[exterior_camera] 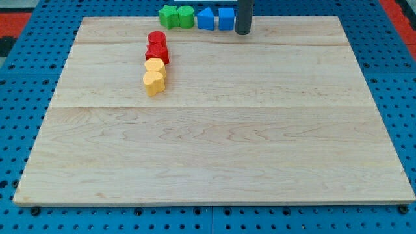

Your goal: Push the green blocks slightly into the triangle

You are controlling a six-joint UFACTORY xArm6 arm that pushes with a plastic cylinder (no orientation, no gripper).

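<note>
The two green blocks [177, 16] look small, hard and light. I think they slide easily on the smooth wooden surface [214, 130]. There is nothing to grab them with: this arm has no pincer, only a dark rod, so nothing is held. A push has to land on a flat side, in the middle, or a block may spin away.

The green blocks sit side by side at the view's top edge. The left one looks bumpy, maybe a star; the right one looks rounder. Just to their right is a blue triangle [205, 19], almost touching, then a blue cube [226, 18].

My tip [242, 32] is just right of the blue cube, on the far side from the green blocks.

Red blocks [156, 47] and yellow blocks [155, 75] sit lower down.
</note>
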